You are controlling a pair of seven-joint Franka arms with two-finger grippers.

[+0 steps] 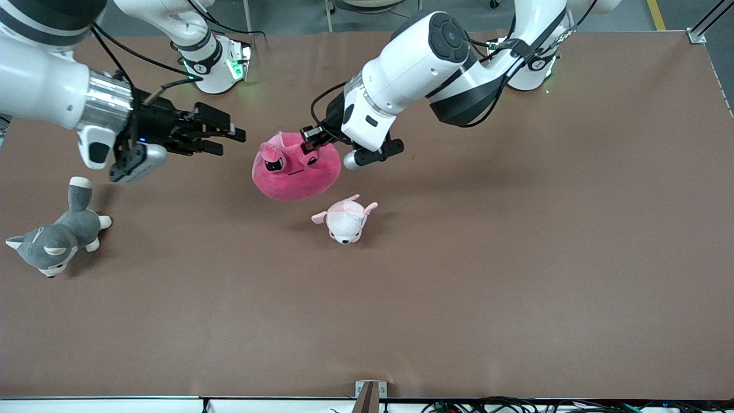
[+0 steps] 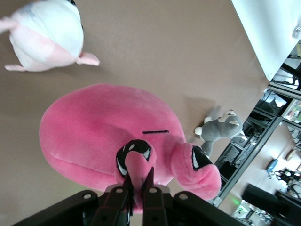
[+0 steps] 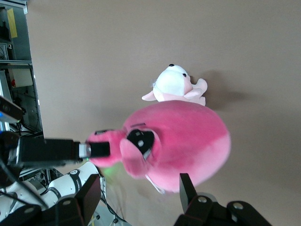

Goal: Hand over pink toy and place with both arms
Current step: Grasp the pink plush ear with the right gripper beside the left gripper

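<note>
Above the table, my left gripper (image 1: 313, 136) pinches the pink toy (image 1: 296, 167), round, black-eyed; my right gripper (image 1: 228, 133) waits spread wide.

The pink toy (image 1: 296, 166) is soft, fuzzy plush with glossy black stitched eyes. The small pink-and-white toy (image 1: 346, 219) and the grey husky (image 1: 54, 237) look like the same matt pile. The tabletop (image 1: 516, 258) is matt brown, smooth, paper-like. The left claw (image 1: 312, 137) and right claw (image 1: 226, 136) are matt black plastic.
</note>
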